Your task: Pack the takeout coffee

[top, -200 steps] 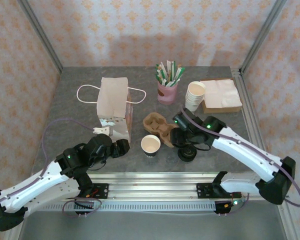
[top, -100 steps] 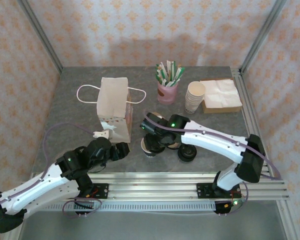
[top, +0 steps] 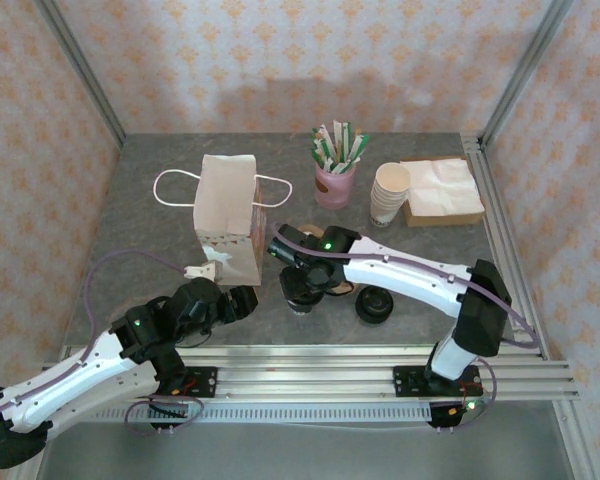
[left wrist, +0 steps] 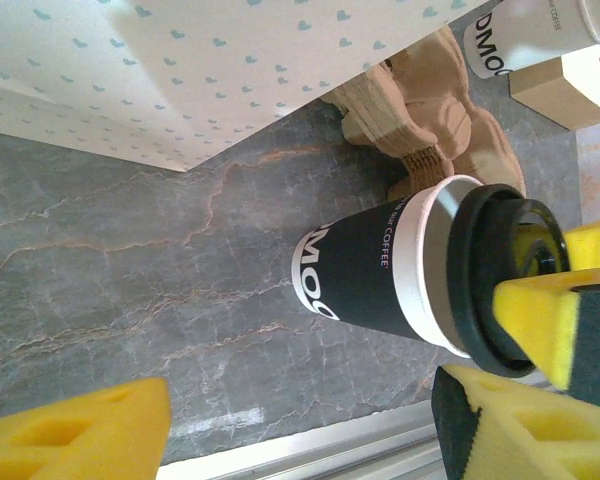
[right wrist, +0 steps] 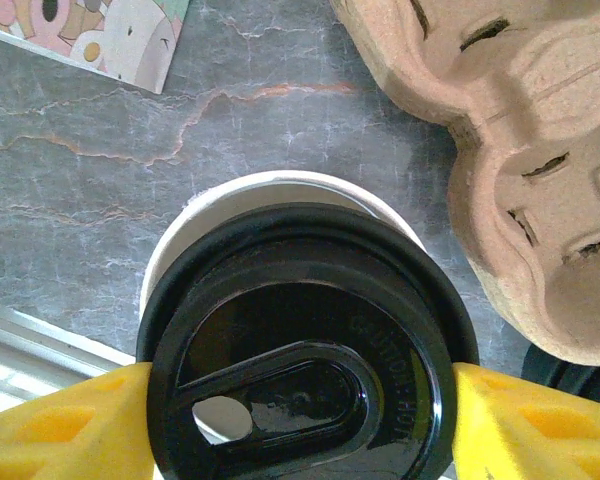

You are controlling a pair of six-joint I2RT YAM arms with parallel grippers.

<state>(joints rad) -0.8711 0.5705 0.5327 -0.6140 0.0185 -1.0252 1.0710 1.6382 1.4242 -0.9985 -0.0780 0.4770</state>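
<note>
A dark takeout coffee cup (left wrist: 352, 275) with a white rim stands near the table's front edge, by the brown cup carrier (right wrist: 525, 150). My right gripper (top: 299, 272) is shut on a round black domed lid (right wrist: 300, 350), one yellow finger (right wrist: 65, 425) at each side. The lid lies over the cup's rim (right wrist: 280, 188), slightly off centre and tilted. Another black lid lies on the table to its right. My left gripper (left wrist: 316, 400) is open above the table just left of the cup, with nothing between its fingers.
A paper bag (top: 227, 212) with white handles stands upright behind the left gripper. At the back are a pink holder of stir sticks (top: 335, 170), a stack of white paper cups (top: 388, 192) and napkins on a box (top: 442, 190). An aluminium rail (top: 310, 350) edges the front.
My right arm has swung left from beside the other lid to over the open cup, carrying the black lid, which now covers the cup's mouth. The left arm has barely shifted.
</note>
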